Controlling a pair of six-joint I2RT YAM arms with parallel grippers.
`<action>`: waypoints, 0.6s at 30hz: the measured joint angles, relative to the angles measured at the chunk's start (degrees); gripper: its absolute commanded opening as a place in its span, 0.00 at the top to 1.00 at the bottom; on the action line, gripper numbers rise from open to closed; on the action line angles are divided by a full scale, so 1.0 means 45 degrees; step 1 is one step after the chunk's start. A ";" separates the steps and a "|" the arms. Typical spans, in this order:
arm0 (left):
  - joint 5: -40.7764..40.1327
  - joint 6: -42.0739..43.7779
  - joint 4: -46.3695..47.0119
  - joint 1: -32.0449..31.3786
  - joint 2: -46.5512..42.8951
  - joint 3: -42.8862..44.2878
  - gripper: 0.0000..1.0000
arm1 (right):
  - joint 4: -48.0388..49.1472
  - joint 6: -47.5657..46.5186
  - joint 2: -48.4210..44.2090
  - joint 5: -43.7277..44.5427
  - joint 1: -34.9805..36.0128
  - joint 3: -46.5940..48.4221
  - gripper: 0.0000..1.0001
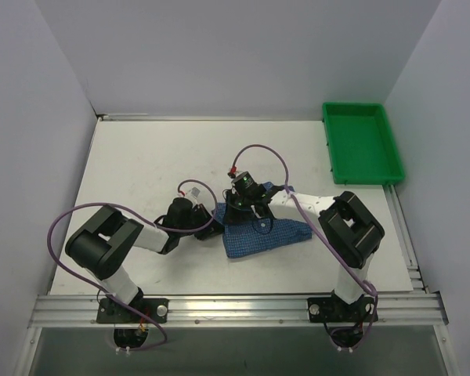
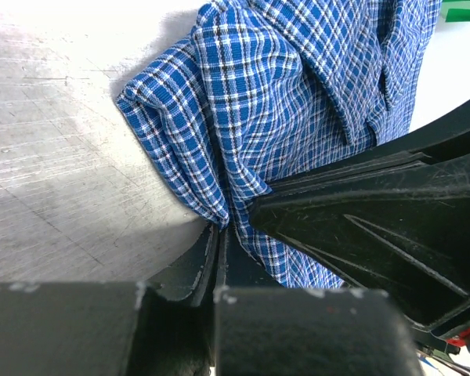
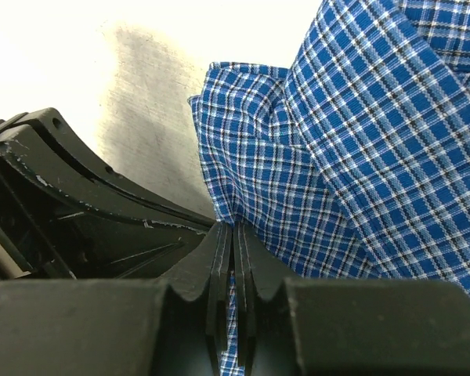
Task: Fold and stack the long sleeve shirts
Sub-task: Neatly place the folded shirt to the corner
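Left gripper (image 2: 223, 232): jaws pressed together on a pinch of the blue checked shirt (image 2: 282, 94), the cloth gathering into tight folds that run straight down into the seam between the fingers.
Right gripper (image 3: 233, 229): likewise clamped on the shirt, with a narrow strip of check caught between its closed jaws and showing again below them.
The two grips: set near each other on the shirt's left and far edge in the overhead view, the left one low at the cloth's left corner and the right one just beyond it, over the far border.
Shirt: one garment, lying bunched in a rough wedge on the table (image 1: 141, 164), near the middle and a little to the right, between the two arms. A pointed flap, seemingly the collar, lies on top in the left wrist view. Its broad end points toward the right arm's elbow.
Left arm: reaches in from the near left corner, forearm low over the table.
Right arm: bends in from the near right, its white forearm crossing above the shirt's far edge.
Cables: a purple cable (image 1: 260, 149) loops up over the right wrist; another (image 1: 56, 227) arcs beside the left arm's shoulder.
Table surface: pale and scuffed with fine scratches beside the cloth.
Green tray (image 1: 392, 141): at the far right corner, well apart from the shirt.
Walls: plain white panels on three sides.
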 measured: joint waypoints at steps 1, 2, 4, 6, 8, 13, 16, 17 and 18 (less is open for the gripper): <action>0.0010 -0.0005 0.0058 0.0000 0.0010 -0.0015 1.00 | 0.0005 -0.0024 0.0000 0.0000 0.0010 0.0000 0.99; 0.0010 -0.0005 0.0107 0.0000 0.0015 -0.0044 1.00 | 0.0005 -0.0029 -0.0005 0.0000 0.0019 0.0000 0.99; 0.0005 -0.0010 0.0155 0.0000 0.0015 -0.0063 1.00 | 0.0005 -0.0068 -0.0015 0.0000 0.0039 0.0000 0.99; 0.0005 -0.0010 0.0180 0.0000 0.0015 -0.0078 1.00 | 0.0005 -0.0078 -0.0015 0.0005 0.0078 0.0000 0.99; -0.0010 -0.0010 0.0223 0.0000 0.0000 -0.0131 1.00 | 0.0005 -0.0083 -0.0019 0.0000 0.0141 0.0000 1.00; -0.0015 -0.0010 0.0335 0.0000 -0.0073 -0.0272 1.00 | 0.0005 -0.0345 -0.0019 0.0019 0.0432 0.0015 1.00; -0.0015 -0.0024 0.0355 0.0005 -0.0117 -0.0330 1.00 | -0.0019 -0.0476 -0.0019 0.0049 0.0588 0.0112 0.91; -0.0015 -0.0024 0.0355 0.0005 -0.0136 -0.0350 1.00 | -0.0019 -0.0500 -0.0019 0.0058 0.0597 0.0155 0.85; -0.0019 -0.0019 0.0355 0.0005 -0.0170 -0.0374 1.00 | -0.0015 -0.0510 -0.0019 0.0058 0.0593 0.0185 0.82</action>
